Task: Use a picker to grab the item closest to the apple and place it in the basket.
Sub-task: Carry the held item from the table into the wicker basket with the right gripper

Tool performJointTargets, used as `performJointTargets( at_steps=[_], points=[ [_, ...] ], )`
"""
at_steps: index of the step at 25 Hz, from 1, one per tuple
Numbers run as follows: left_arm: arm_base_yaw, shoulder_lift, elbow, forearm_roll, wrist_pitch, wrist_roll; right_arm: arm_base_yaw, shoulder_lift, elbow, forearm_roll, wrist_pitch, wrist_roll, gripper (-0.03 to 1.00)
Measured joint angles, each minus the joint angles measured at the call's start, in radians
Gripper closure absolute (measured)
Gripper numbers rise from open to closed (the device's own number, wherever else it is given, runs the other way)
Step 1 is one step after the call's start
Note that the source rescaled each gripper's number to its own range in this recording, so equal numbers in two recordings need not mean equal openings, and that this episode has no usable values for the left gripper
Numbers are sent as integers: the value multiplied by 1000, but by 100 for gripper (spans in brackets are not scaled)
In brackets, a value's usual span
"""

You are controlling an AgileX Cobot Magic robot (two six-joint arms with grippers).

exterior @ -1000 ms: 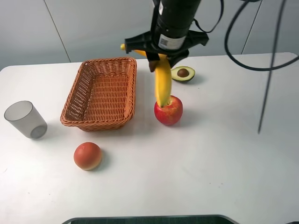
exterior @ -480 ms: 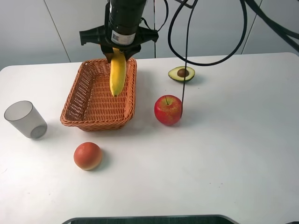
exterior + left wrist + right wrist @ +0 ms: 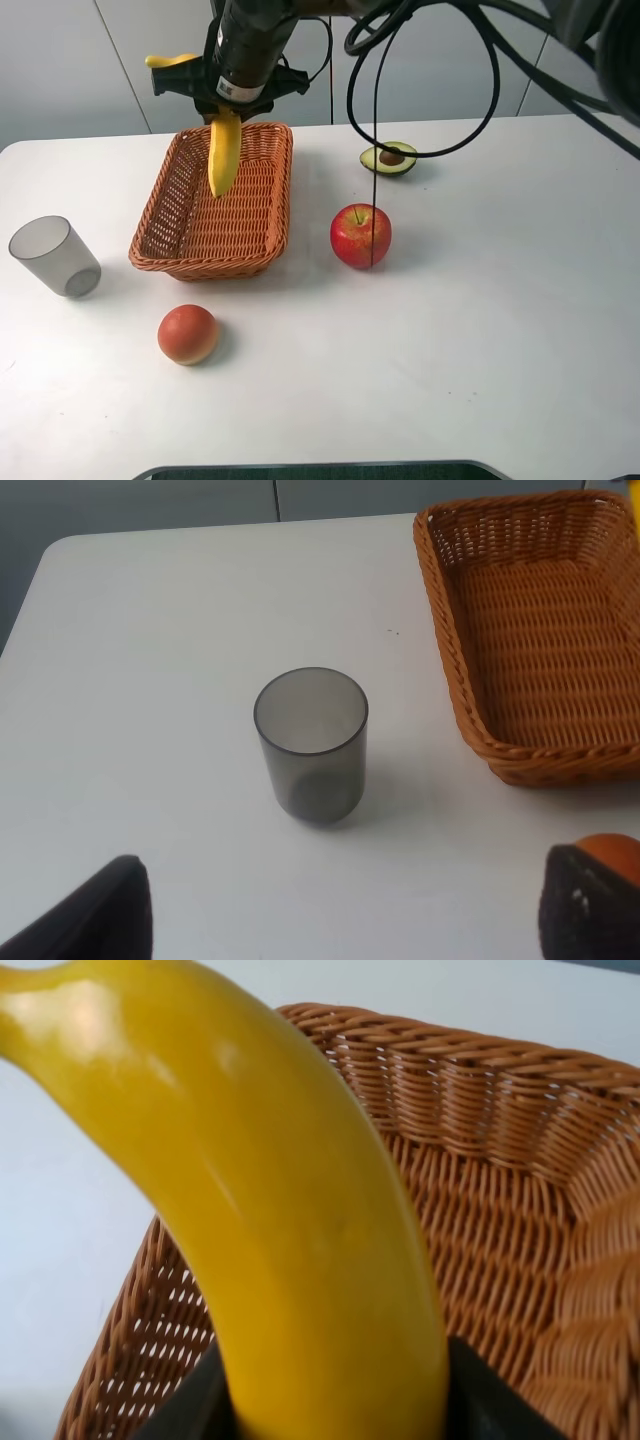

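Observation:
A yellow banana (image 3: 222, 150) hangs tip-down above the far part of the wicker basket (image 3: 205, 268), with my right gripper (image 3: 228, 105) shut on its upper part. In the right wrist view the banana (image 3: 270, 1190) fills the frame, with the basket's weave (image 3: 500, 1210) beneath it. The red apple (image 3: 361, 236) stands on the table to the right of the basket. My left gripper (image 3: 345, 905) is open with nothing between its dark fingers (image 3: 100, 910); it hovers near the grey cup (image 3: 311, 742) and does not show in the exterior view.
A halved avocado (image 3: 391, 158) lies behind the apple. A translucent grey cup (image 3: 55, 256) stands left of the basket. An orange-red round fruit (image 3: 188, 334) sits in front of the basket. Black cables hang over the apple area.
My right arm has carried the banana leftward from above the apple to over the basket, then a little further toward the basket's far left side.

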Motion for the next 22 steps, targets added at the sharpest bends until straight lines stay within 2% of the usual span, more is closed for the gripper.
performJointTargets(
  at_steps=[6,19,20,21,22],
  points=[
    [0,0,0,0,0,0,0,58,0,-19,-50,0,97],
    [0,0,0,0,0,0,0,120,0,-21,-61,0,97],
    [0,0,0,0,0,0,0,120,0,-21,-61,0,96],
    [0,0,0,0,0,0,0,120,0,-21,-61,0,89],
    [0,0,0,0,0,0,0,120,0,-19,-61,2,77]
  ],
)
